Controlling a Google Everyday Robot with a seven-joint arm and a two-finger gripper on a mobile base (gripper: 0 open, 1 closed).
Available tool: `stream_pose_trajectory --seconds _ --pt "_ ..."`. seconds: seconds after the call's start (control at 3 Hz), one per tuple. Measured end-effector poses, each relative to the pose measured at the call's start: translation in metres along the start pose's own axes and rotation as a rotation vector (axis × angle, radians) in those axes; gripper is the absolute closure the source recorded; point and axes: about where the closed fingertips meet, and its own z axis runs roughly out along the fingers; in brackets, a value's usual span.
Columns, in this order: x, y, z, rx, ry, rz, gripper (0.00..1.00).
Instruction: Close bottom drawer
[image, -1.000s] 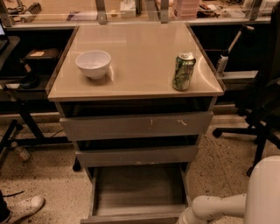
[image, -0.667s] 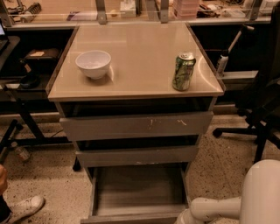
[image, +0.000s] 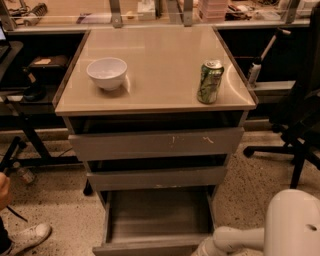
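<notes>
The bottom drawer (image: 157, 215) is pulled far out of the grey cabinet, and its grey-brown wood-grain inside shows empty. Its front panel (image: 145, 247) lies at the bottom edge of the view. Above it are the plain middle drawer front (image: 155, 177) and the wide top front with white scratch marks (image: 155, 144), both slightly out. My white arm (image: 235, 239) reaches in from the lower right to the open drawer's front right corner. My gripper at its end is cut off below the view.
A white bowl (image: 107, 73) and a green can (image: 210, 81) stand on the cabinet's beige top (image: 155, 60). A black office chair base (image: 295, 145) is at right, desk legs (image: 25, 135) at left. A person's shoe (image: 27, 236) and hand (image: 4, 190) show at lower left.
My arm's white body has moved down a little at the lower right. A person's hand has come into view at the left edge. The bottom drawer stays open as before.
</notes>
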Motion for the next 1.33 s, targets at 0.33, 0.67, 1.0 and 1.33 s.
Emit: stream_pose_trajectory --seconds 0.33,0.67,1.0,1.33 --pt "-0.009 -0.014 0.008 0.018 -0.021 0.005 1.00" --pt "-0.027 -0.036 0.007 0.051 -0.044 -0.003 1.00" --pt "-0.044 -0.056 0.004 0.079 -0.072 0.002 1.00" --pt "-0.057 -0.075 -0.006 0.114 -0.104 0.035 1.00"
